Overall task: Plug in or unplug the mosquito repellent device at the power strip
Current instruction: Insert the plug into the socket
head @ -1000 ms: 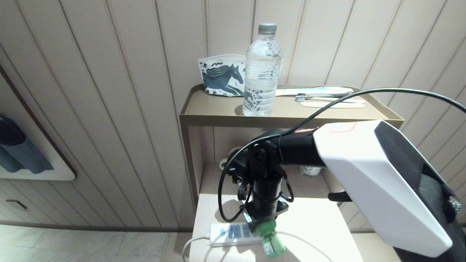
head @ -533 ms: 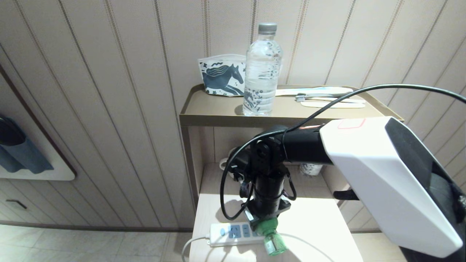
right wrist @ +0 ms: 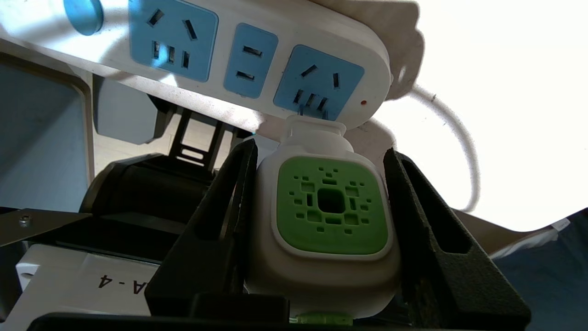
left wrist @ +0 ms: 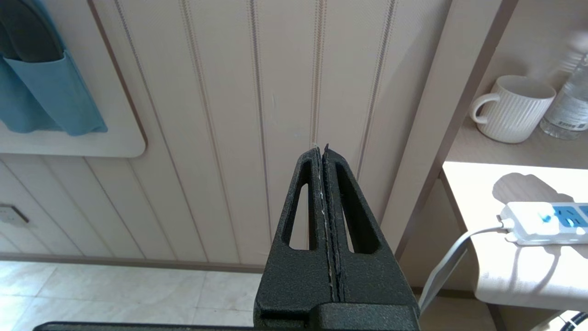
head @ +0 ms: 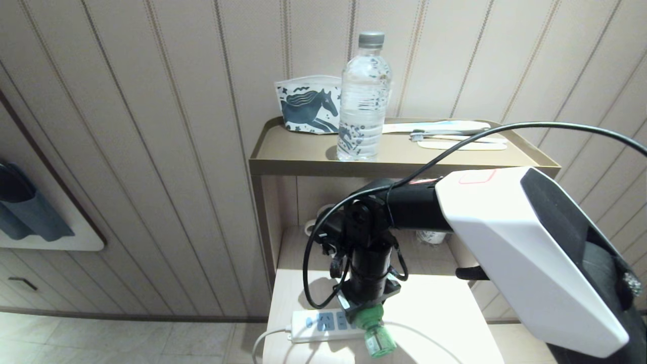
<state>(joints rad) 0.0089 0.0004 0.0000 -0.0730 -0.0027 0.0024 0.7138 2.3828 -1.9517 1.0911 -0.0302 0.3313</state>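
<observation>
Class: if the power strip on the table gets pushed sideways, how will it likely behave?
The power strip looks like rigid plastic, so it should probably slide flat without bending. Its white cord droops off the table edge, so it may drag or pivot the strip.

You see a strong light on the white table (head: pixel 445 313) at the bottom of the head view, and it glares. In the right wrist view the upper right is washed out white. The power strip (right wrist: pixel 239 59) there is sharp and throws a dark shadow. The bottle (left wrist: pixel 569 101) at the upper right edge of the left wrist view looks blurry. The wall is softly lit.
</observation>
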